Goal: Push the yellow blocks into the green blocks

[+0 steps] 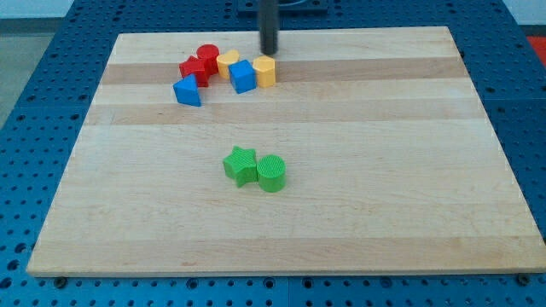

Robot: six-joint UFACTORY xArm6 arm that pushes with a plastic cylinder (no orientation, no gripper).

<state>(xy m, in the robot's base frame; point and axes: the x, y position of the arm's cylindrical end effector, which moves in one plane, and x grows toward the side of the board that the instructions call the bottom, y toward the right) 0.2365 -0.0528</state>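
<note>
My tip (270,53) stands near the view's top, just above the yellow hexagonal block (265,72), with a small gap between them. A second yellow block (228,61) lies to the left of it, partly behind a blue cube (243,77). The green star block (241,165) and the green cylinder (271,173) sit side by side, touching, in the middle of the wooden board (384,170), well below the yellow blocks.
A red cylinder (207,56) and another red block (193,69) lie left of the yellow blocks. A second blue block (187,90) sits below the red ones. A blue perforated table (34,102) surrounds the board.
</note>
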